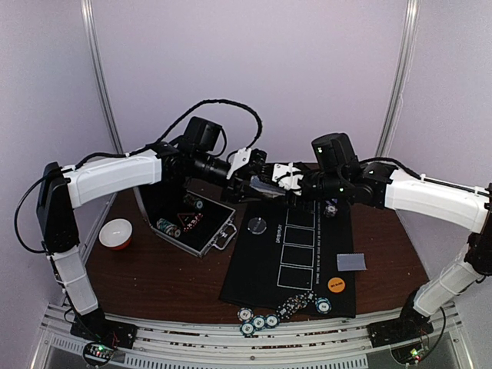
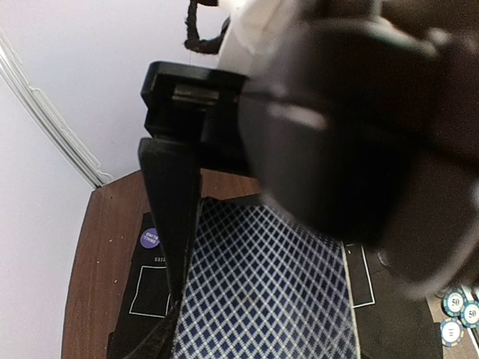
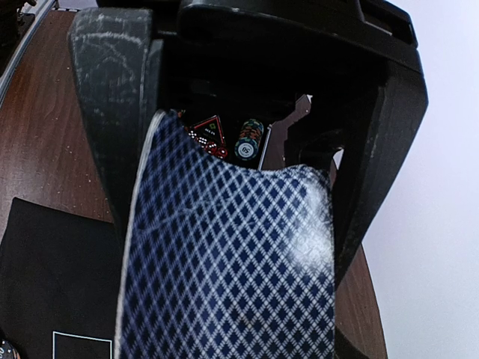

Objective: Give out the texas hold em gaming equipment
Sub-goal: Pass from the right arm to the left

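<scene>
pale lilac walls (image 1: 254,54), dark brown wooden table (image 1: 165,277)

You have the mat (image 1: 292,257) in the middle of the table (image 1: 169,284), the case (image 1: 192,227) just left of it and the bowl (image 1: 116,233) further left. Chips (image 1: 284,311) cluster at the mat's near edge; a card (image 1: 352,262) lies at its right edge, a button disc (image 1: 335,283) just before it.

Left arm (image 1: 115,173) and right arm (image 1: 430,196) meet above the black mat (image 1: 254,269); poker chips (image 1: 259,322) cluster at its near edge.
</scene>
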`<state>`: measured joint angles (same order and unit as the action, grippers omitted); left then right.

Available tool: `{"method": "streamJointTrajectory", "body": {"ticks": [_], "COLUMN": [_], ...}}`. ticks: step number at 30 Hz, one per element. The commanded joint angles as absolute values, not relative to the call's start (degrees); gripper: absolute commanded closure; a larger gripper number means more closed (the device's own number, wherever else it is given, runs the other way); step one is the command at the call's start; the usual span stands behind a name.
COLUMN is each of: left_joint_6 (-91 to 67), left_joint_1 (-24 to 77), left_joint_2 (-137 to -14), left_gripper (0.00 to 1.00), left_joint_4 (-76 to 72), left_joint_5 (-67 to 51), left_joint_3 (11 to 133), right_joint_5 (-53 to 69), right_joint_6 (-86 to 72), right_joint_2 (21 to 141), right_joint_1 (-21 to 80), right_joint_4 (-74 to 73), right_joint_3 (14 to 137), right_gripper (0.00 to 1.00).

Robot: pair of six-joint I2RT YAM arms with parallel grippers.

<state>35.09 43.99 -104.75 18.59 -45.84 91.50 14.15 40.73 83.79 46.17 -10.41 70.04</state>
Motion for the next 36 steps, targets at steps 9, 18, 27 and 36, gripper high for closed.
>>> {"method": "streamJointTrajectory", "body": {"ticks": [9,18,27,36], "left_joint_6": [38.0,36.7,36.8,36.6], "left_joint_1": [44.3,44.3,44.3,44.3], "left_joint_2": [-105.3,-106.8,-106.8,-105.4], "left_gripper": [0.33,0.47,0.59,0.62], "left_joint_4": [20.1,20.0,20.1,18.7], "left_joint_5": [-44.5,-44.9,-45.7,-46.3], "left_joint_3": [92.4,94.1,93.7,92.6], "right_joint_5": [14.1,14.6,14.0,12.2], "right_joint_6": [40.3,40.3,40.3,40.0], "right_joint_2": [83.8,83.6,83.4,83.1], "right_joint_1": [46.5,46.6,46.6,46.6], "right_joint_4": [-7.9,-7.7,-7.3,-6.1], "right_joint_3": [72.2,72.3,72.0,70.8], "right_gripper": [0.53,0.53,0.53,0.48]}}
